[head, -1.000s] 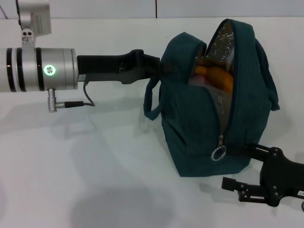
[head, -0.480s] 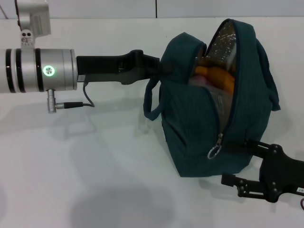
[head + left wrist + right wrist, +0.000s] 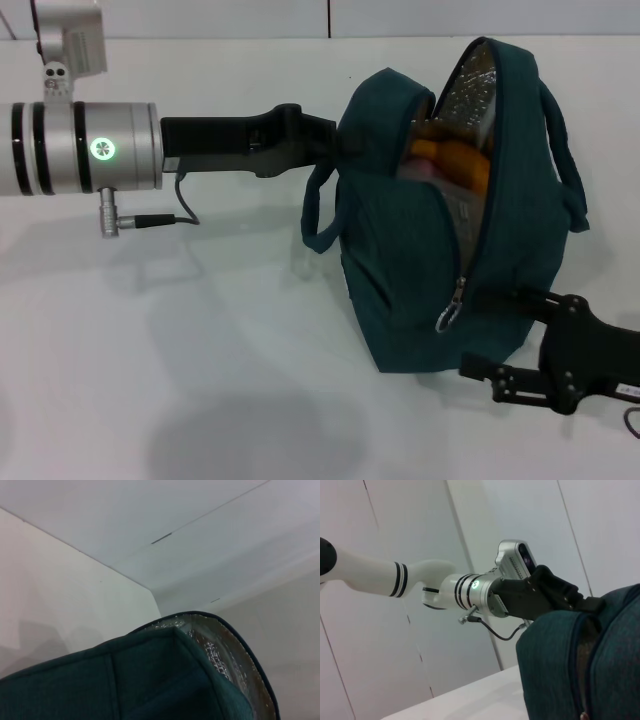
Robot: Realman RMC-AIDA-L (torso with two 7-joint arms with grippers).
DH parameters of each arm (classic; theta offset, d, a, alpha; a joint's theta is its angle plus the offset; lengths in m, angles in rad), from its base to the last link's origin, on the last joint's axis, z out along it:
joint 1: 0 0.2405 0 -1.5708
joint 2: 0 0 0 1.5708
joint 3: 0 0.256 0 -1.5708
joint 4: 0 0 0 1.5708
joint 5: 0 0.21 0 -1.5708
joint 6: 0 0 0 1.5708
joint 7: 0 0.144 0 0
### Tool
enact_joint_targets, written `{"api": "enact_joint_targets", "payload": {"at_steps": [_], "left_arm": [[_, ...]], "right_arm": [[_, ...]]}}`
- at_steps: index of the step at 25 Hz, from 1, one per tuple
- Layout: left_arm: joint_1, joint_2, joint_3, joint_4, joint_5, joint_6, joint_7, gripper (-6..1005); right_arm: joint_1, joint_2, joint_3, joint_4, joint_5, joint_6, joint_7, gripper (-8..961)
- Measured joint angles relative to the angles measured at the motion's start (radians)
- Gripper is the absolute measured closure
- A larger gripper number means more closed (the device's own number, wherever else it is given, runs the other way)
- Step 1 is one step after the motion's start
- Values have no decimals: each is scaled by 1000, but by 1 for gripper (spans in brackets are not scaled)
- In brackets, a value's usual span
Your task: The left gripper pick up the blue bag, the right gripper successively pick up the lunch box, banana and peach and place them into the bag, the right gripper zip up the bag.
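The blue bag (image 3: 410, 260) stands upright on the white table, its zipper open along most of the front and the foil lining (image 3: 470, 85) showing. The yellow-orange banana (image 3: 455, 160) and a bit of the pink peach (image 3: 418, 172) show inside. The lunch box is hidden. My left gripper (image 3: 335, 140) is shut on the bag's upper left edge; this also shows in the right wrist view (image 3: 587, 602). My right gripper (image 3: 470, 333) is open at the bag's lower front, its upper finger beside the metal ring pull (image 3: 446, 318).
The white table (image 3: 200, 330) spreads to the left and front of the bag. The left arm's silver wrist (image 3: 80, 145) and cable (image 3: 185, 205) hang over the table's left. The bag's loop handle (image 3: 318, 210) droops on its left side.
My right gripper has moved left and slightly up against the bag's front. The ring pull has shifted a little up and left. The left arm and bag stay put.
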Motion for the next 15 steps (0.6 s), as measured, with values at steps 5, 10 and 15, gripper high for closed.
{"api": "enact_joint_targets", "payload": {"at_steps": [5,10,15], "left_arm": [[0,-1,0,0,-1,1,0,895],[-1,-1,0,0,-1,1,0,894],[-1,-1,0,0,-1,1,2,894]], "right_arm": [[34,3,-29,10,0,9,0,142],[78,7,-50,45,-6,17,0,142],[65,7,-53,44,-1,20,-2,142]]}}
